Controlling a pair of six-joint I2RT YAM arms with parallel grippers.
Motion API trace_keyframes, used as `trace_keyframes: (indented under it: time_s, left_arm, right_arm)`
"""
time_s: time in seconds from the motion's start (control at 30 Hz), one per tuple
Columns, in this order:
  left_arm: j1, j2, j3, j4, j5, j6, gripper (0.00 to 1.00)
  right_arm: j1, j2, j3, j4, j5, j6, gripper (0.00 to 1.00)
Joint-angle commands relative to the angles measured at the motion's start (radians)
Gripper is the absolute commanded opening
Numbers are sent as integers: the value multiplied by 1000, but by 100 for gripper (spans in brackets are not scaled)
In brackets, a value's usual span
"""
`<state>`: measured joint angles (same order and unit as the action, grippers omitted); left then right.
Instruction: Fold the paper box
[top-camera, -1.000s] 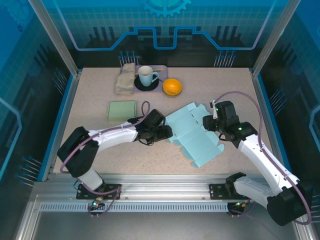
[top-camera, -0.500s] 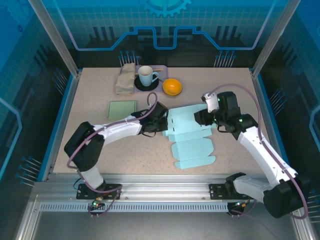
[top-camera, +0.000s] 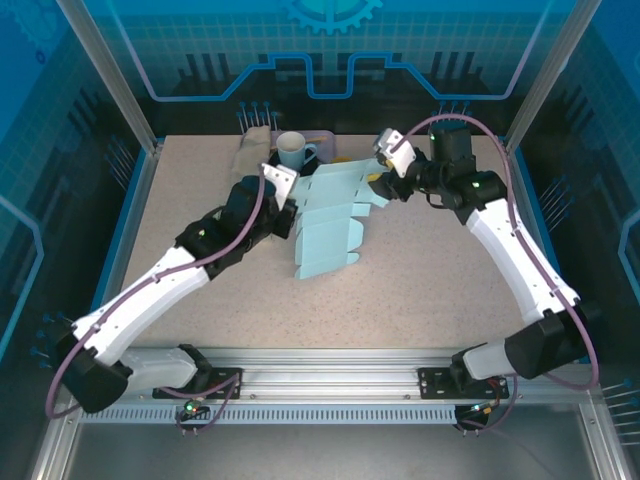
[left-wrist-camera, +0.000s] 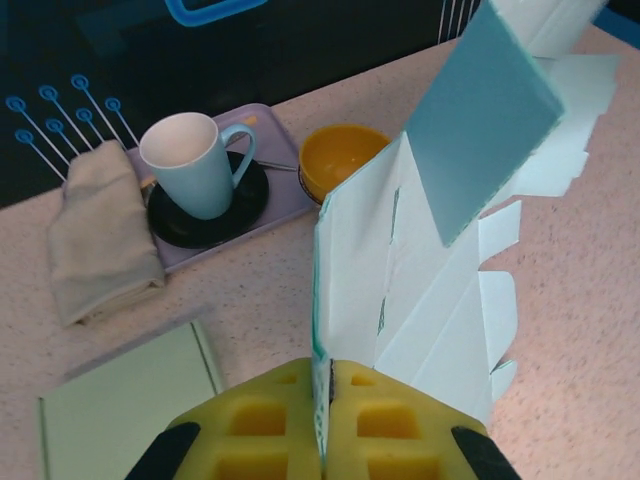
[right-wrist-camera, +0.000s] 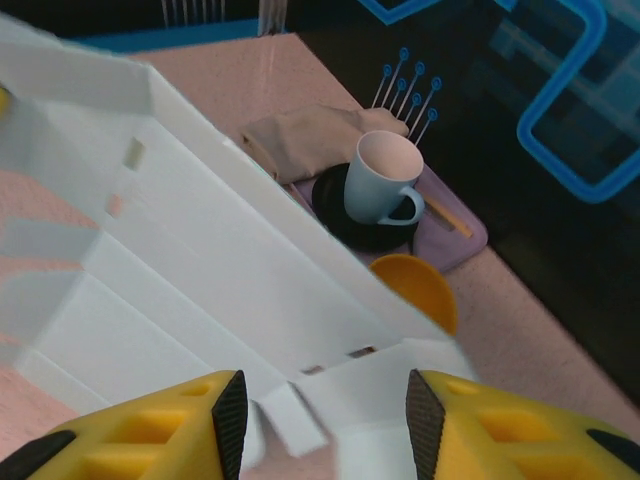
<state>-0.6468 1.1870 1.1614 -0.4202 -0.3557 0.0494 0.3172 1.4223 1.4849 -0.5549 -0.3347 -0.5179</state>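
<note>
The light-blue paper box (top-camera: 325, 228) hangs upright; my left jaws are clenched on its edge, my right jaws straddle a flap, perhaps loosely, I cannot tell. A light-blue ceramic mug (top-camera: 292, 150) stands behind.

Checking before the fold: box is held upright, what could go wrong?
The left tool pinches one thin edge of the light-blue unfolded paper box: it could slip or tear. The right tool stands open, giving little backup. The pale ceramic mug close behind could get knocked.
</note>
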Motion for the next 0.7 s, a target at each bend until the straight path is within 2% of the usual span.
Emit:
trace_keyframes:
  time_s: [0.0,0.17,0.33,0.67]
  left_arm:
    - [0,-67,-78,52,-19,150,0]
    - [1,-142,-154,92,-19,170,0]
    - [0,-190,-207,130,-19,166,0]
    - [0,-188,-231,147,-18,156,0]
  right_arm:
    - [17,18,23,-84,-35,-258,49]
    - [41,27,-6,-103,-80,-427,53]
    - [73,72,13,-165,-88,-516,53]
    - [116,117,54,-250,-9,-547,52]
